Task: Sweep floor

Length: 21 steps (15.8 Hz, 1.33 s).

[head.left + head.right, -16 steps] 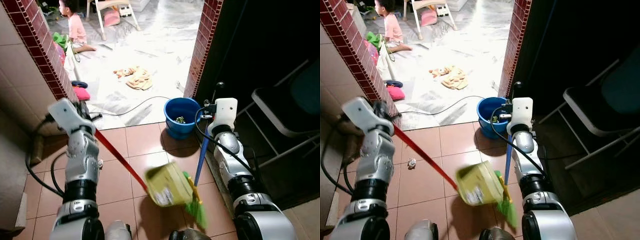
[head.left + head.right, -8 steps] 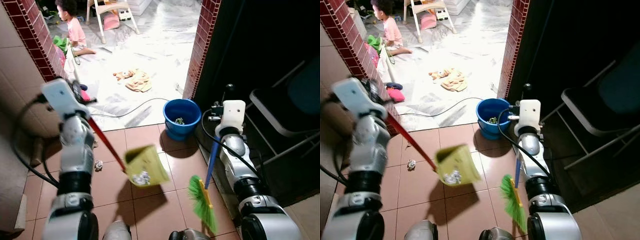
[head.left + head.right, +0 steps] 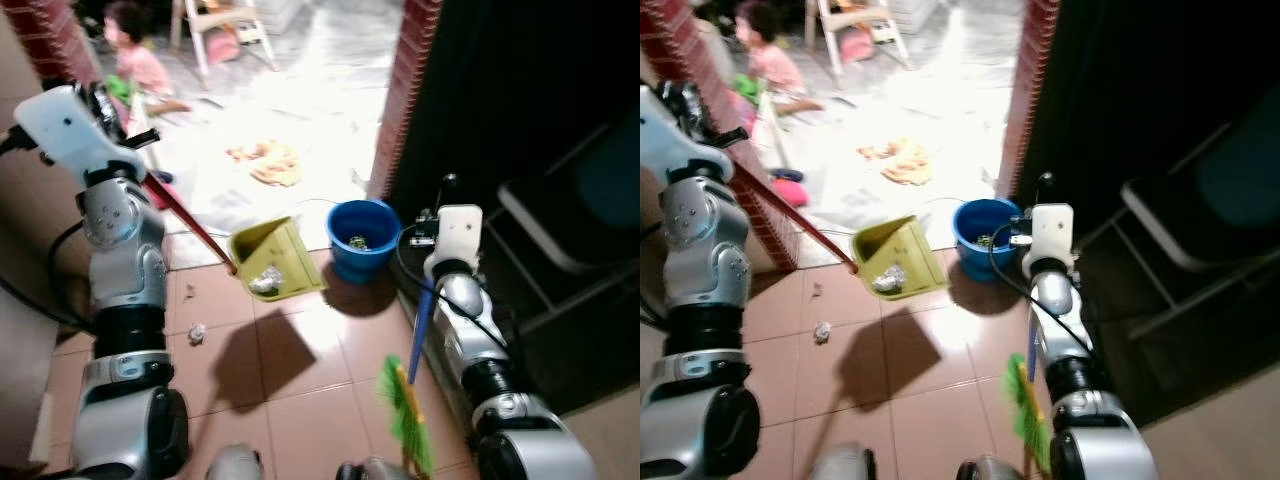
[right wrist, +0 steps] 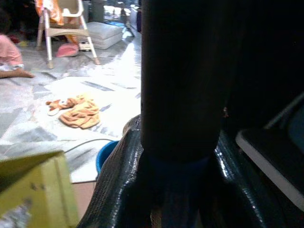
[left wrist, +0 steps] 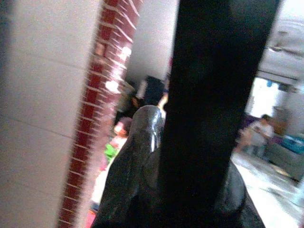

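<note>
Left eye view shows the robot standing on a brown tiled floor (image 3: 300, 370) at a doorway, with a yellow dustpan (image 3: 275, 260) raised on its long red handle (image 3: 190, 222) so that the pan hangs just beside the blue bucket (image 3: 362, 238), a little short of its rim. A crumpled scrap of litter (image 3: 265, 280) lies inside the pan, which is held close to level, apparently so the load stays in until it reaches the bucket. The left gripper (image 5: 190, 142) is lifted high by the brick door edge (image 3: 760, 205), and in its wrist view the fingers are closed round a dark shaft, presumably the upper end of that handle. The right gripper (image 4: 175, 142) is likewise clamped on the blue stick of the broom (image 3: 410, 420), whose green bristles hang near the floor beside the right arm, parked out of the way while the pan is emptied. One small scrap (image 3: 197, 332) lies on the tiles below the left arm, so the sweeping looks unfinished. Beyond the doorway a person (image 3: 135, 65) sits on the pale marble, near a white chair (image 3: 215, 30) and a heap of tan cloth (image 3: 268, 162).
</note>
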{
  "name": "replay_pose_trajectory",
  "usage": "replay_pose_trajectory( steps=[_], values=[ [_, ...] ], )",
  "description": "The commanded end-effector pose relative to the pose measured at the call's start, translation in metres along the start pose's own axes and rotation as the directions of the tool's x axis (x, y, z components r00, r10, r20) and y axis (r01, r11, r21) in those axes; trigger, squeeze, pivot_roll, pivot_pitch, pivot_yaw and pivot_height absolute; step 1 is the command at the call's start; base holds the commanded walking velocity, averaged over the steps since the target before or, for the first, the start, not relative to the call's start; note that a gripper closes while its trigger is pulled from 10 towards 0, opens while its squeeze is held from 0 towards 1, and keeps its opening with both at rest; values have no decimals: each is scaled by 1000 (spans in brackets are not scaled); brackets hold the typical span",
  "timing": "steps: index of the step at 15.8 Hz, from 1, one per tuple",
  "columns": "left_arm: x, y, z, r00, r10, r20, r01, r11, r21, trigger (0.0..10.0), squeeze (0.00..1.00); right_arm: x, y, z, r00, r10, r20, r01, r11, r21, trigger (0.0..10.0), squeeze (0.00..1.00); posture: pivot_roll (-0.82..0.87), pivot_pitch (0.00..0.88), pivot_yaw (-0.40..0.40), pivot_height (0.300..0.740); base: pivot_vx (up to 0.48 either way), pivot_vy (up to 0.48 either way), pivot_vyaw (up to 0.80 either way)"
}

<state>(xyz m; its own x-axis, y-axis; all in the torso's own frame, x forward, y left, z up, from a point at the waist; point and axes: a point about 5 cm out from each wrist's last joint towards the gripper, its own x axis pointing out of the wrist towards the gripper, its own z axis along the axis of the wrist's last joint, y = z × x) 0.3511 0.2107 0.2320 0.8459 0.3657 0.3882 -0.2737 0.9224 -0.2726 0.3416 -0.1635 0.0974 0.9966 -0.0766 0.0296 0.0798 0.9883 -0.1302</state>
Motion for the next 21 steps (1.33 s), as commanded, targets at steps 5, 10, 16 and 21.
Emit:
replay_pose_trajectory(
  steps=[5, 10, 16, 21],
  values=[
    [4, -27, 26, 986, -108, 131, 110, 994, -10, 10000, 0, 2, 7, 3, 999, 40, 8, -41, 999, 22, 10000, 0, -16, 0, -21, 731, 110, 0, -188],
    [5, -33, 28, 982, -124, 144, 128, 992, -18, 10000, 0, 2, 10, 5, 998, 59, 16, -60, 998, 19, 10000, 0, -23, 0, -21, 731, 434, 0, 0],
    [4, -37, 26, 980, -141, 144, 144, 989, -12, 10000, 0, 3, 14, 7, 997, 74, 18, -75, 997, 33, 10000, 0, -23, 0, -20, 731, 480, 0, -332],
    [4, -39, 23, 980, -148, 134, 151, 988, -13, 10000, 0, 3, 15, 7, 997, 80, 18, -81, 996, 37, 10000, 0, -26, 0, -18, 731, 480, 0, 0]
  ],
)
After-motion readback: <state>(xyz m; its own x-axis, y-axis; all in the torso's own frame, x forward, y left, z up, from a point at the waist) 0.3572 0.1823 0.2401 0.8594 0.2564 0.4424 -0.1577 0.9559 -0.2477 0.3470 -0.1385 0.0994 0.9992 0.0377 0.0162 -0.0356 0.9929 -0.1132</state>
